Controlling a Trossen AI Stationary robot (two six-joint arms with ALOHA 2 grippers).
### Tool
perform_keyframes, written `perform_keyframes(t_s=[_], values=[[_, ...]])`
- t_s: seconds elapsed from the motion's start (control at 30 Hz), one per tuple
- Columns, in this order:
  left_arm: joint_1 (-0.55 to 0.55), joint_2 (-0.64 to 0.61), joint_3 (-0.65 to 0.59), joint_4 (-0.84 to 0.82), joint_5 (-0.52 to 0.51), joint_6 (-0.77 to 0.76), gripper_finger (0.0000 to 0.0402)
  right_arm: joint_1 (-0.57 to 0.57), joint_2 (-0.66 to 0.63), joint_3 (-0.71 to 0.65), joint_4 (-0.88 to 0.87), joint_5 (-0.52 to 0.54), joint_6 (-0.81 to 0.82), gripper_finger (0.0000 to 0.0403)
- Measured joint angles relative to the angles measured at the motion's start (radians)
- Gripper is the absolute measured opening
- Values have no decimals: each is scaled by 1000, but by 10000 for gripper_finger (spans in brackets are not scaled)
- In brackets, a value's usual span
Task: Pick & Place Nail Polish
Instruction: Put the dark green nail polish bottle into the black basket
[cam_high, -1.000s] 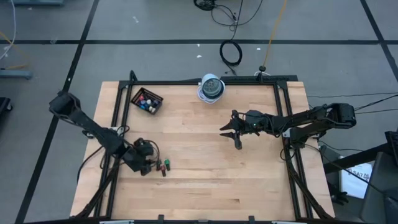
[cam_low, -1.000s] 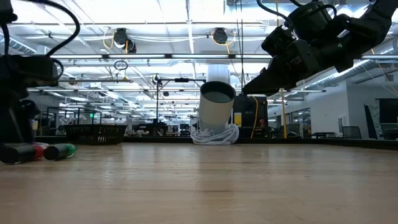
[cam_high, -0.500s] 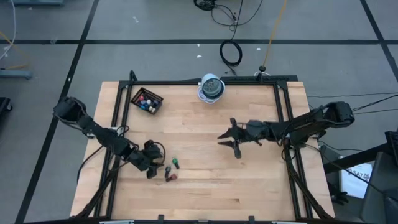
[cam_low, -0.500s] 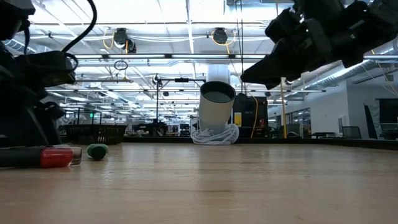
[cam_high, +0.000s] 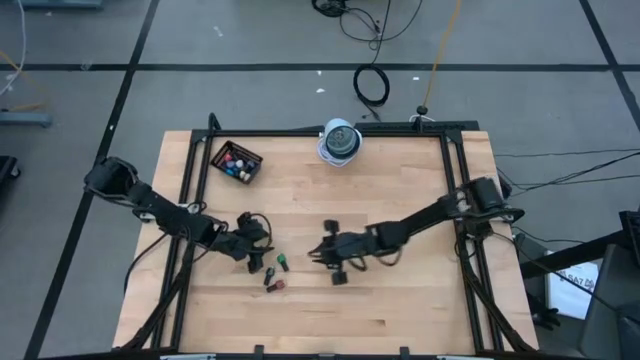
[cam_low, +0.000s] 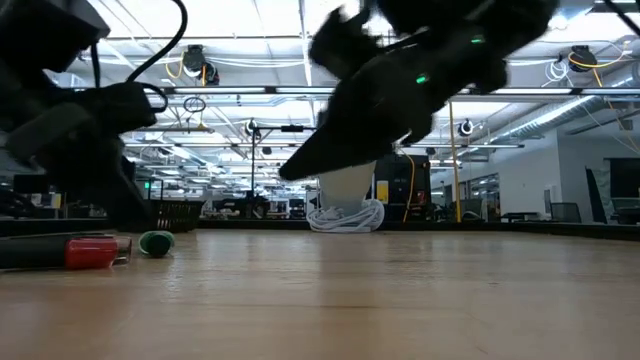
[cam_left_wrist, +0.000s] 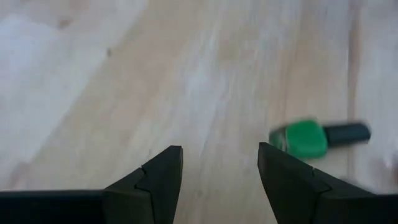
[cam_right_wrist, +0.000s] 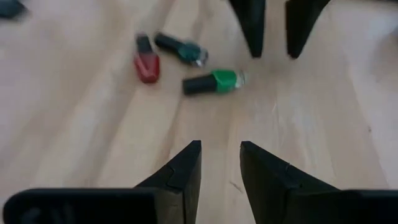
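Note:
Three nail polish bottles lie on their sides on the wooden table: a green one (cam_high: 282, 263) (cam_right_wrist: 214, 81), a dark teal one (cam_high: 268, 271) (cam_right_wrist: 180, 48) and a red one (cam_high: 275, 285) (cam_right_wrist: 147, 65). My left gripper (cam_high: 258, 252) is open and empty just to the left of them; the green bottle (cam_left_wrist: 308, 138) lies beside its fingers, outside the gap. My right gripper (cam_high: 318, 253) is open and empty, a short way to the right of the bottles, pointing at them (cam_right_wrist: 217, 158). More bottles stand in a small black tray (cam_high: 237, 162).
A white cylindrical thing on a coiled cable (cam_high: 340, 142) stands at the table's far edge. The black tray sits at the far left corner. Black frame rails (cam_high: 455, 200) run along the table's sides. Bare wood lies near the front edge.
My right gripper has swept from the table's right half toward the left and near, down to beside the bottles. My left gripper has shifted a little right and toward the far edge. The bottles have spread apart: the green one rolled right, and the red one slid toward the near edge.

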Motion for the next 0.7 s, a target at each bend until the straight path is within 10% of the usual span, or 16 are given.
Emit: perform_keyframes(t_s=[0.7], values=[[50, 153, 3, 153, 121, 9, 207, 4, 141, 166, -38, -7, -52, 146]])
